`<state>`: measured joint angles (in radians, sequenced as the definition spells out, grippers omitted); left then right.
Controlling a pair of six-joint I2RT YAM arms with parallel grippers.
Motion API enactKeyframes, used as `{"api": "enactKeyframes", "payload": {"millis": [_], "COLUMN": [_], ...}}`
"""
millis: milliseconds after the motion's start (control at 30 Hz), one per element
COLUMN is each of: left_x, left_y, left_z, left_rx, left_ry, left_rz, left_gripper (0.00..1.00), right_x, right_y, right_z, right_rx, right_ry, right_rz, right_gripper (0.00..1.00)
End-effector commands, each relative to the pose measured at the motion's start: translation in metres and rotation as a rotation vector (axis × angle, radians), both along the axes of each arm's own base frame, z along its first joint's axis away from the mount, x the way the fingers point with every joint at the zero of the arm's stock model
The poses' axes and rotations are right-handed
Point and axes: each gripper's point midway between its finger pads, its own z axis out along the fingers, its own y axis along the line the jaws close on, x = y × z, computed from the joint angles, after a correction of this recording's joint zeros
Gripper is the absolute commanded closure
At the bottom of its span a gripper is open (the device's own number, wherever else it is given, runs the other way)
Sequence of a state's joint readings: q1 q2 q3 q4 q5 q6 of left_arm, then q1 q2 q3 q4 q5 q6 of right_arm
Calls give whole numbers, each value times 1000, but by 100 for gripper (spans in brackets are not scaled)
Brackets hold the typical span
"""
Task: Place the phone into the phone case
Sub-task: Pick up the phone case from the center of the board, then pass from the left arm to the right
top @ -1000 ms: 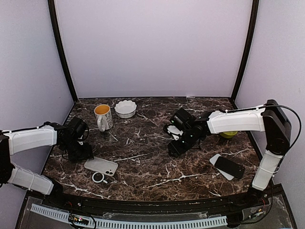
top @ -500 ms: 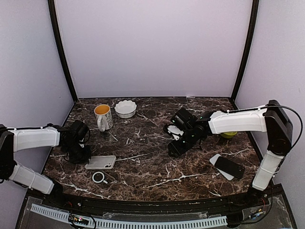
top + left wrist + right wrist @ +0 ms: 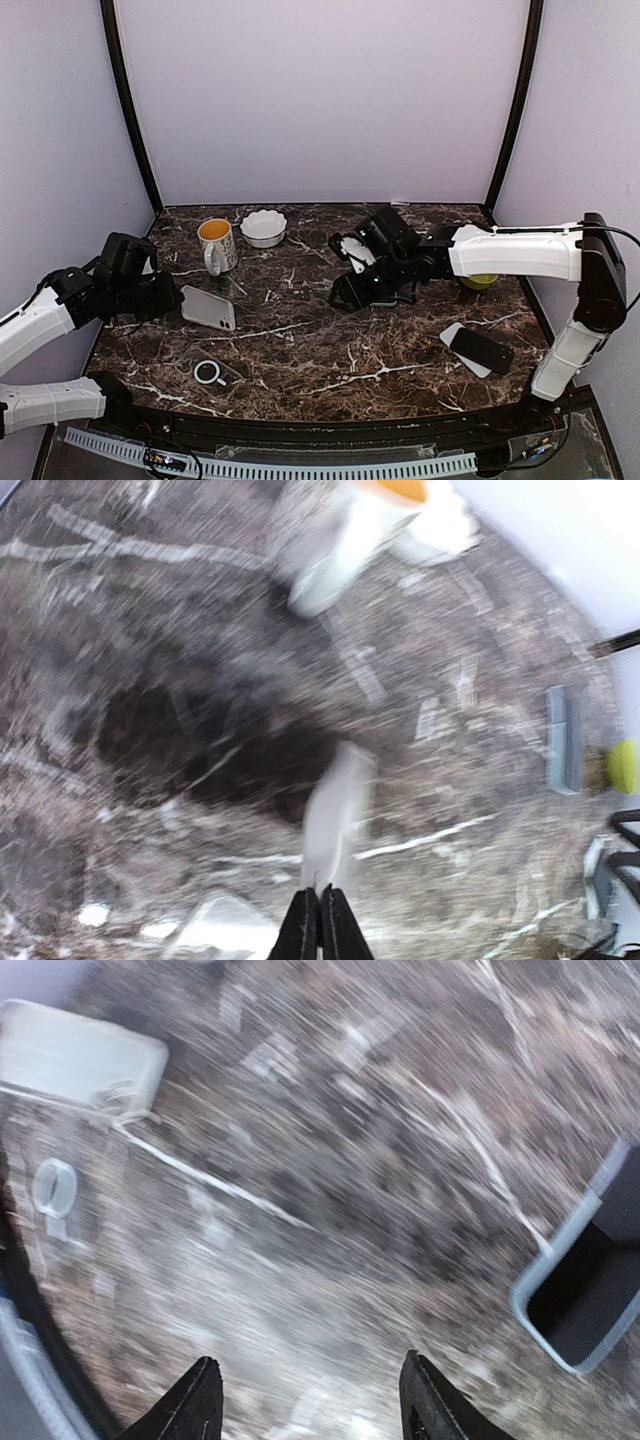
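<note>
Now we are gripping phone [image 3: 340, 810] by thin edge: left pincer [image 3: 320, 892] shut tight on it, lifted off table [image 3: 300, 350]. Clear case [image 3: 215, 368] lying below pincer, near side. We are thinking: phone flat over case, corners matching. Right pincer [image 3: 308, 1360] wide open, holding nothing.

dark marble table [image 3: 300, 350] | mug [image 3: 217, 245] | white bowl [image 3: 264, 227] | ring [image 3: 207, 373] | grey slab [image 3: 452, 335] under phone [image 3: 481, 349]
</note>
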<state>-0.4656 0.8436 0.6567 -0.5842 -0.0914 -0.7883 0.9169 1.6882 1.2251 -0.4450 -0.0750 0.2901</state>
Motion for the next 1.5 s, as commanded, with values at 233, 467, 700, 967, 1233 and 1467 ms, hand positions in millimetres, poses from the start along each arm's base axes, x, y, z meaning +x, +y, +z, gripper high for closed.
{"api": "enactKeyframes", "payload": {"millis": [233,467,700,967,1233,1467], "left_x": [25,26,26,-14,-38,-57], "left_y": [-56,-84,-133,-203,-238,-249], "left_z": [111,101,135,182,213,237], "left_rx": [-137,-160,-166,-194,-209,-271], "left_ry": [-384,-334,-423,-555,-670,-734], "left_rz": [-84,-164,-357,-681,-844,-900], "left_gripper": [100,100,100,100,100,100], "right_x": [-39,-23,-15,-2,-40,-48], "right_y": [136,130,106,36,-11,-21], "right_z": [129,114,82,102,135,148], "right_rx": [736,639,503,707,815,862], "right_ry": [57,28,-25,-19,-170,-214], "right_rz": [213,114,82,15,98,108], "right_gripper": [33,31,23,2,2,2]}}
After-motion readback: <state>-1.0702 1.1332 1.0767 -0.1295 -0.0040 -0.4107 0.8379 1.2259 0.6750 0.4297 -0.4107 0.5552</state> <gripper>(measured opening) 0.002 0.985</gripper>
